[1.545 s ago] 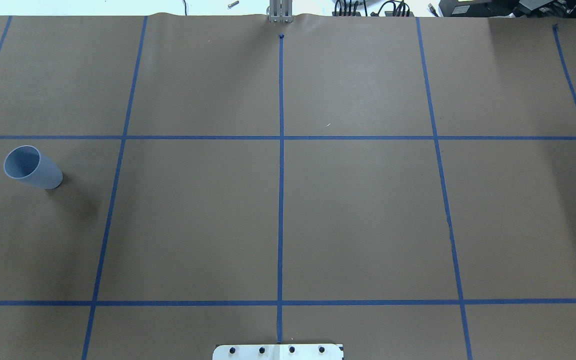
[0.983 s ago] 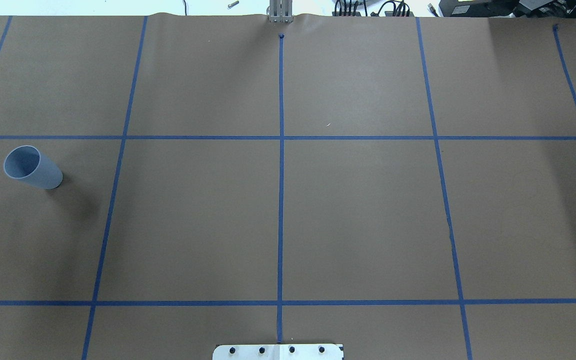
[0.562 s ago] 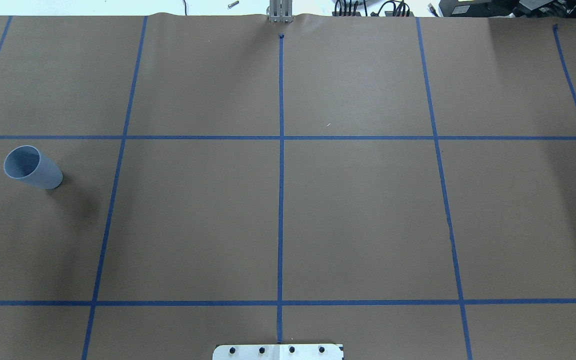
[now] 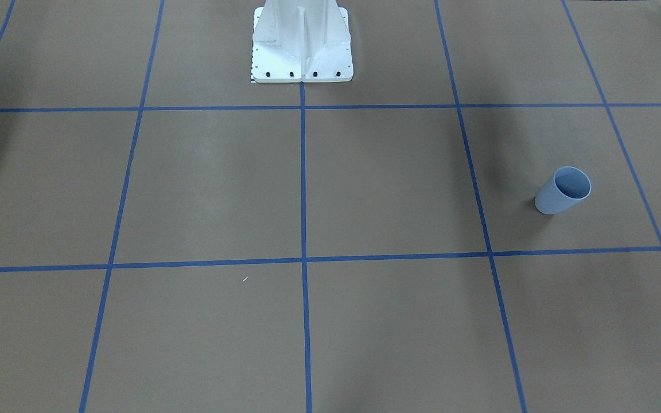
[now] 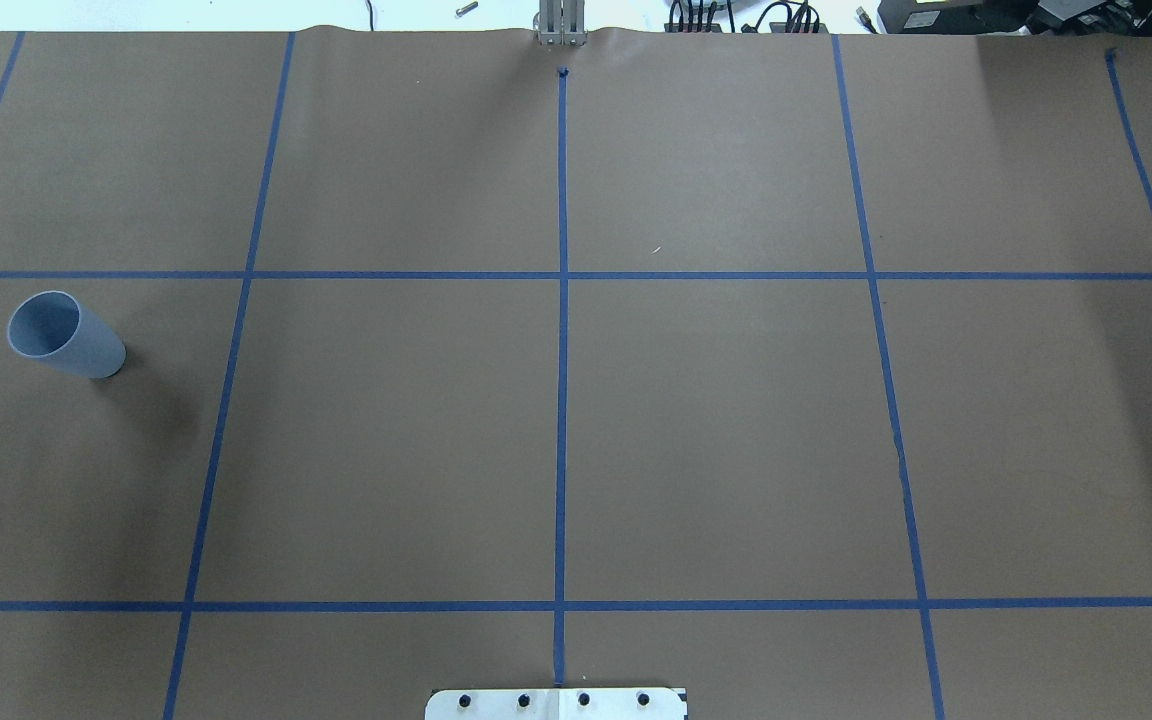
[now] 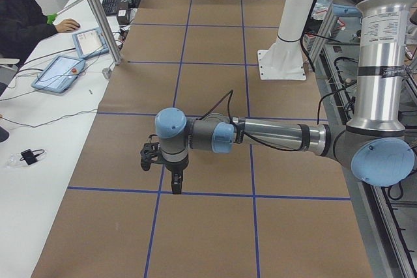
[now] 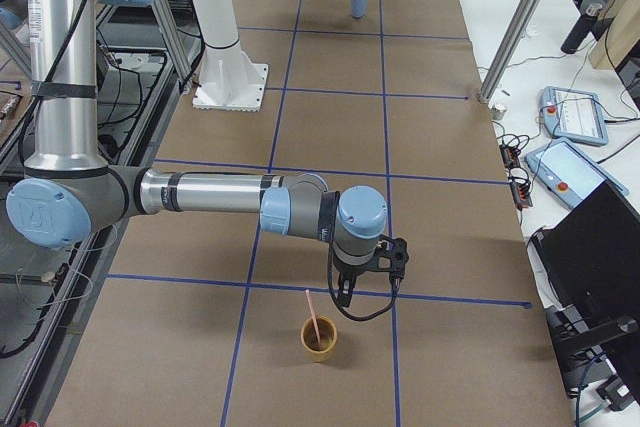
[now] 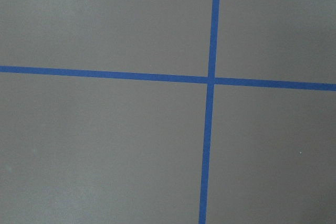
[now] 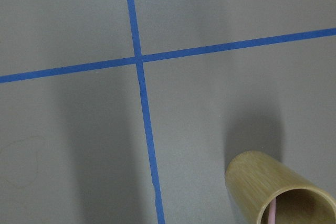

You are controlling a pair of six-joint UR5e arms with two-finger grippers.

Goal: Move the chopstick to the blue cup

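Brown-papered bench (image 5: 716, 430), blue tape grid (image 5: 562, 400). Chopstick (image 7: 313, 315) leans in a tan bamboo cup (image 7: 320, 341) at the robot's right end. Blue cup (image 5: 66, 335) stands upright and empty, well apart at the left end. Right pincer (image 7: 345, 299) hangs just beside the bamboo cup; left pincer (image 6: 174, 187) hangs over bare paper. Apart or together: cannot tell for either. Judged step: approach for pickup. Next move calls for centring on the stick's top, clamping, then lifting straight out.
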